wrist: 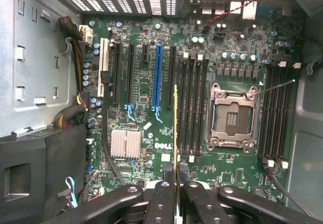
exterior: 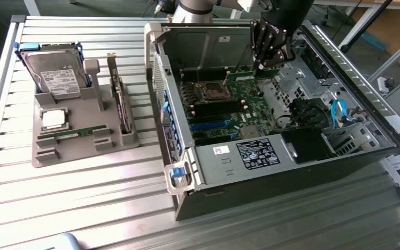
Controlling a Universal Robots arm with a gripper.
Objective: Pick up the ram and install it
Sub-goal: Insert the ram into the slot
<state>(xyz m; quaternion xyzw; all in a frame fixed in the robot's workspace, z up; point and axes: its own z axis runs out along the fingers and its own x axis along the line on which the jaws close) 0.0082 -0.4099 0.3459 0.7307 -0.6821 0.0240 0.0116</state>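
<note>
Ram: one stick (wrist: 175,133), edge-on, hanging over the motherboard (wrist: 151,128) alongside its black slots.
My gripper (wrist: 176,186): clamped on the ram, inside the case's far end.
Slots: two banks flanking one processor socket (wrist: 232,115).
Case (exterior: 221,161): one, open, holding the motherboard.
Tray (exterior: 75,151): one, on the exterior view's left of the case, holding one hard drive (exterior: 54,73) and one processor chip (exterior: 54,119).
</note>
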